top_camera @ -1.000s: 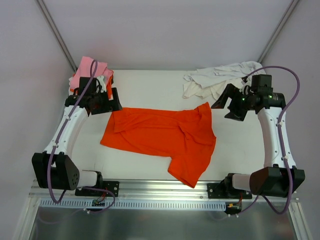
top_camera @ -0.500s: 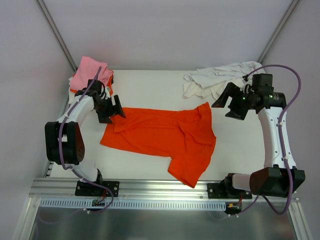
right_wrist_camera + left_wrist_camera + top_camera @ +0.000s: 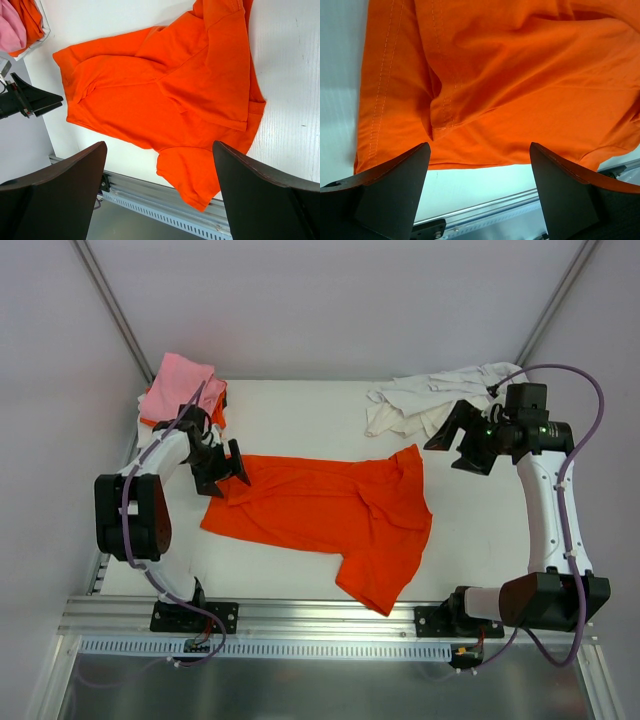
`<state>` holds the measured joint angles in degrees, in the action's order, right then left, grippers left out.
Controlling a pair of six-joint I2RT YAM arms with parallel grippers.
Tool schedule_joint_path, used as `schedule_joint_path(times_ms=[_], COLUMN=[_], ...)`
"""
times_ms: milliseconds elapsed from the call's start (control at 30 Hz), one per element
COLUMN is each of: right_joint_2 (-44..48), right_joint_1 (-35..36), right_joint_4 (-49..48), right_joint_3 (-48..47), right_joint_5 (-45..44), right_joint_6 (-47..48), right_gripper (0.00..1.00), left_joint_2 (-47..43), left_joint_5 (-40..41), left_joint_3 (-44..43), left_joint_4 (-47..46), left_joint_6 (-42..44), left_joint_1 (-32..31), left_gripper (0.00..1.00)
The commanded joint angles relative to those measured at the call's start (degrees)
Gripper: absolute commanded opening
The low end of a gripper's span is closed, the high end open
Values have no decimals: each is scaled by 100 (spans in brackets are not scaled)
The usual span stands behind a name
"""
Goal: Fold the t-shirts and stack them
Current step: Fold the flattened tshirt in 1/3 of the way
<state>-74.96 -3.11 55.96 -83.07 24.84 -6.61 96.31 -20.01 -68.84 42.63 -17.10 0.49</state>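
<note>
Fingers on my left [image 3: 390, 195], open, are coming down, the orange t-shirt [image 3: 320, 508] corner now beneath them for folding; my right fingers [image 3: 55, 200] are hanging open.

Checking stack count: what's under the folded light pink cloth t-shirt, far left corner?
Bright orange cloth peeks out under the light pink t-shirt along its near and right edges. The pink covers the rest, so the number of layers cannot be seen.
</note>
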Motion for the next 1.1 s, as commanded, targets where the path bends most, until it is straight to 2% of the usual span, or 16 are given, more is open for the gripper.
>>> schedule_joint_path(times_ms=[0, 567, 633, 667, 767, 800, 833, 1067], right_joint_2=[-19, 8, -1, 7, 8, 8, -1, -28], right_joint_1=[30, 30, 30, 30, 30, 30, 30, 30], right_joint_4=[-50, -174, -174, -174, -182, -174, -174, -182], right_joint_3=[-271, -289, -306, -307, -333, -342, -350, -377], right_joint_5=[-6, -93, -111, -111, -120, -120, -128, -129], right_joint_6=[-24, -139, -139, -156, -165, -174, -174, -200], right_gripper=[92, 93, 93, 93, 93, 93, 93, 94], left_joint_2=[124, 599, 652, 669, 731, 757, 757, 565], left_joint_5=[68, -29, -82, -134, -170, -161, -135, 146], left_joint_3=[98, 266, 231, 222, 169, 152, 143, -155], left_joint_4=[202, -44, -97, -97, -115, -115, -123, -27], left_joint_6=[84, 67, 75, 84, 93, 111, 111, 146], left_joint_1=[56, 48, 48, 48, 48, 48, 48, 48], left_gripper=[82, 79, 64, 40, 15, 3, 0, 0])
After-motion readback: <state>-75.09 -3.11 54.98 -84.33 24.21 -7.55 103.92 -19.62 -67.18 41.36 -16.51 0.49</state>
